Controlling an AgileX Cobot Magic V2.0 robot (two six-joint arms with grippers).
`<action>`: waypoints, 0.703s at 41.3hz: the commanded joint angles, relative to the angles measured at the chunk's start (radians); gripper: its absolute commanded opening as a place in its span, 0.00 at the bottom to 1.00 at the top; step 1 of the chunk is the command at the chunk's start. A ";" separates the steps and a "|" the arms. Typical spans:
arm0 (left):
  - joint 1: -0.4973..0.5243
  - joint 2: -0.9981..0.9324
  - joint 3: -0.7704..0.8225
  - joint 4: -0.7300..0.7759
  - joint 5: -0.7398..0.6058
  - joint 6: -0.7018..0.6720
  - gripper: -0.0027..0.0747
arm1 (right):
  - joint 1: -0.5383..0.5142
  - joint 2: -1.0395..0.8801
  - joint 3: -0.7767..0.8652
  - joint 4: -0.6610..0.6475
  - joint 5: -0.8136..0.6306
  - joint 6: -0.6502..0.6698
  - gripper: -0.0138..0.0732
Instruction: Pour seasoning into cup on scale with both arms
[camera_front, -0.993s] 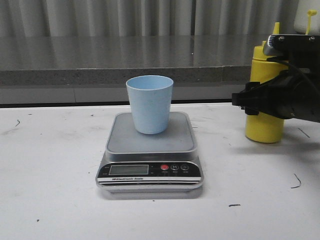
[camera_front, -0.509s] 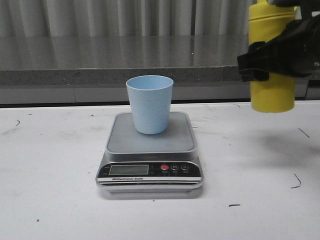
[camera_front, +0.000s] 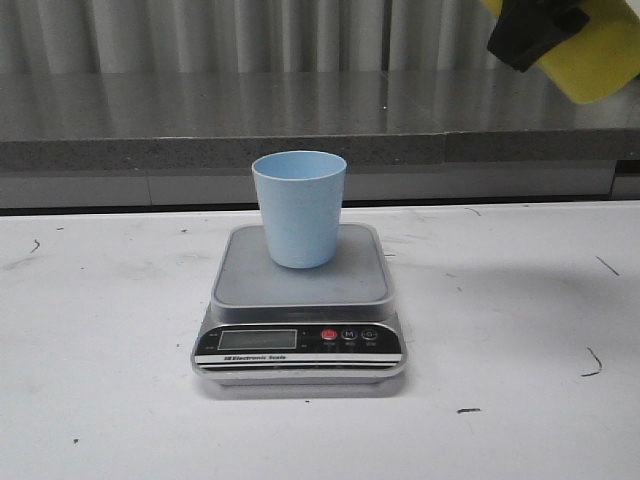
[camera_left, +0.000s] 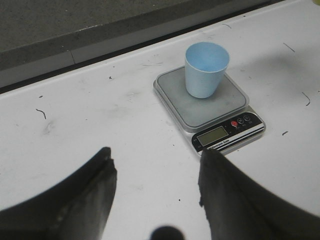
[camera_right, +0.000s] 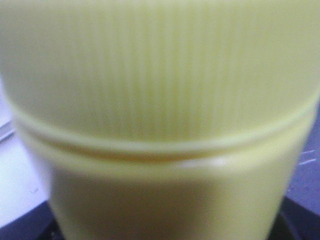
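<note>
High above the table, at the top right corner of the front view, the right gripper holds the yellow bottle, closed around its body. Only the lower part of the bottle shows there, and it is tilted, with the base pointing down and to the right. In the right wrist view the ribbed yellow wall fills almost the whole picture, so the bottle sits very close to this camera and firmly between the fingers.

One second ago the bottle stood upright on the table, to the right of the scale, with the gripper around it. Half a second ago it was already lifted and still upright. Now it is higher, and it leans. I judge that the lift is finished and the carry toward the cup begins; the nozzle is out of view, so I cannot tell if the cap is open.

The blue cup stands upright on the grey platform of the scale, well below and to the left of the right gripper. Neither one has moved.

The left gripper hangs over the table with its fingers partly open and nothing between them. The scale lies ahead of it, near its right finger.
</note>
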 joint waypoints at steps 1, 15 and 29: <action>0.004 0.002 -0.025 -0.011 -0.069 -0.007 0.52 | 0.052 -0.003 -0.071 -0.171 0.019 -0.012 0.54; 0.004 0.002 -0.025 -0.011 -0.069 -0.007 0.52 | 0.156 0.119 -0.072 -0.372 0.118 -0.008 0.54; 0.004 0.002 -0.025 -0.011 -0.069 -0.007 0.52 | 0.205 0.198 -0.072 -0.634 0.229 -0.007 0.54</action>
